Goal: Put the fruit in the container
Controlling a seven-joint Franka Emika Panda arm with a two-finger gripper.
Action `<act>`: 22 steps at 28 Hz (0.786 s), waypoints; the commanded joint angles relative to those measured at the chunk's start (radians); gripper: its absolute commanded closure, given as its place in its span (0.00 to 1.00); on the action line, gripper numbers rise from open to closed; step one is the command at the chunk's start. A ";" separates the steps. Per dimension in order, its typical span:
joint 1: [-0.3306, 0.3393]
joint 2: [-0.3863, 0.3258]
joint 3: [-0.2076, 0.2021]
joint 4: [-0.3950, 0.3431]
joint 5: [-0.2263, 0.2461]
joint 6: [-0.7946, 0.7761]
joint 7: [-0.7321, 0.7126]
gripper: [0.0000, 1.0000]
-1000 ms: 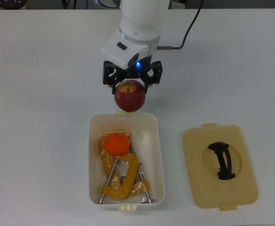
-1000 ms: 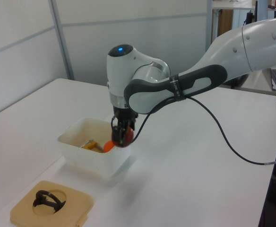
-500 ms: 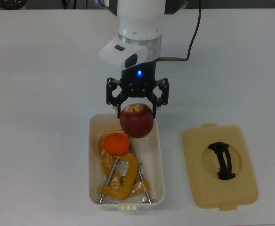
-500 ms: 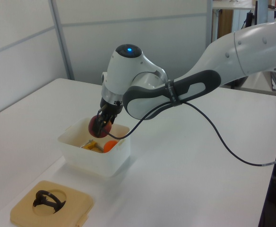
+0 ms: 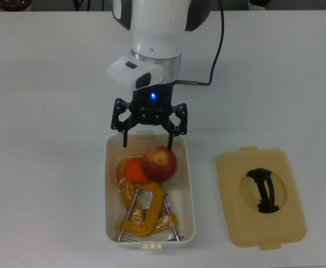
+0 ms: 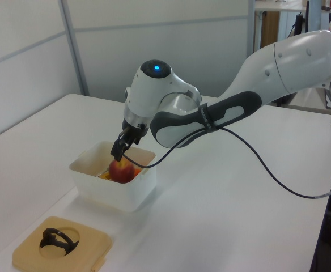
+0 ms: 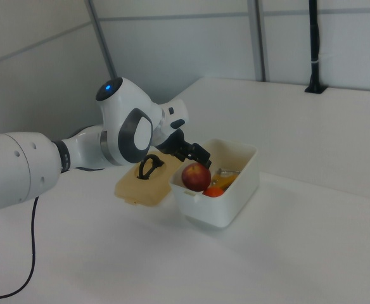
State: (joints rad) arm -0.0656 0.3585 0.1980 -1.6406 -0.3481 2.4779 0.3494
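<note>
Since half a second ago the apple (image 5: 159, 163) has been let go and has dropped from between the fingers into the tub (image 5: 188, 184); the gripper (image 5: 149, 135) has been shifted toward the top view's left. The fingers are spread wide and nothing is held by them. Below the left fingertip in the top view the mandarin (image 5: 132, 171) is seen, partly covered by the apple, which lies just under the right fingertip and touches the mandarin. Farther from the fingers, in the tub's near half, the yellow-orange C-clamps (image 5: 146, 215) are piled. Well off to the fingers' right in the top view, the tan lid (image 5: 260, 196) is laid flat on the table (image 5: 46, 145), black handle (image 5: 264, 190) up.
</note>
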 commanded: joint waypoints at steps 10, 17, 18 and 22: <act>-0.014 -0.173 -0.006 -0.004 0.208 -0.469 -0.015 0.00; -0.006 -0.266 -0.071 -0.005 0.359 -0.689 -0.139 0.00; -0.006 -0.277 -0.080 -0.007 0.373 -0.712 -0.167 0.00; 0.004 -0.300 -0.100 -0.011 0.385 -0.766 -0.277 0.00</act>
State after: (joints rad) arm -0.0783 0.0989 0.1353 -1.6279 -0.0022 1.7662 0.1964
